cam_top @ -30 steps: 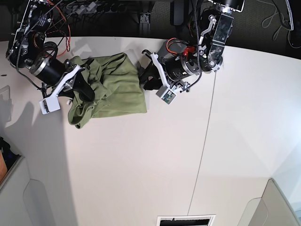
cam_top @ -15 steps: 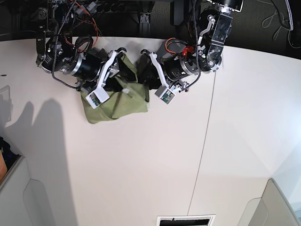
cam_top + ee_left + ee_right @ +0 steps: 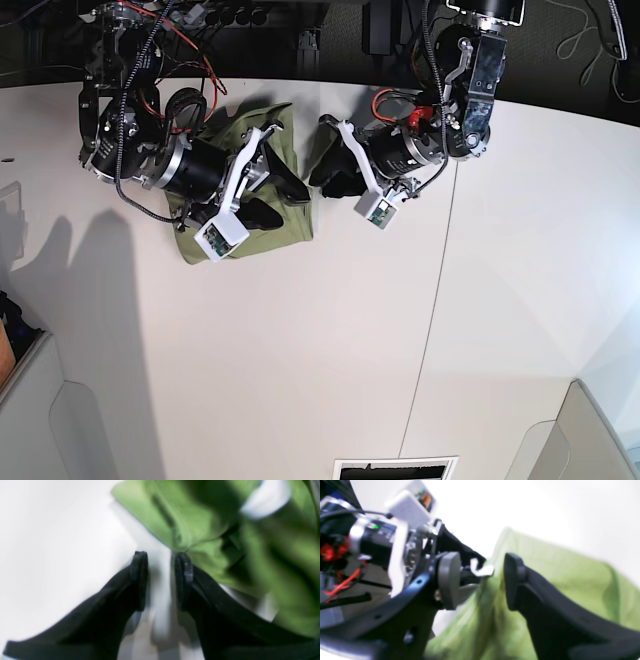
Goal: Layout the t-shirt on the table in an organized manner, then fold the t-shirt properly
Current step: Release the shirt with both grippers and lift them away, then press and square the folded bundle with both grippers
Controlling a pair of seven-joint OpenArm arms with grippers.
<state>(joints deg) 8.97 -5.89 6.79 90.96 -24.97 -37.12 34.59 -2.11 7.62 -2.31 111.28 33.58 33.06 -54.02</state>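
My right gripper hangs over the bunched olive t-shirt at the far side of the white bench, its jaws spread apart with cloth beneath them but nothing pinched. Just right of the shirt's edge, my left gripper stands part-open over bare bench, holding nothing.

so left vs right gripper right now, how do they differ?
Right gripper is over the shirt, with cloth between its open jaws; left gripper is at the shirt's edge, with bare table in its gap. The right's gap looks wider than the left's. Shared: both open, holding nothing.
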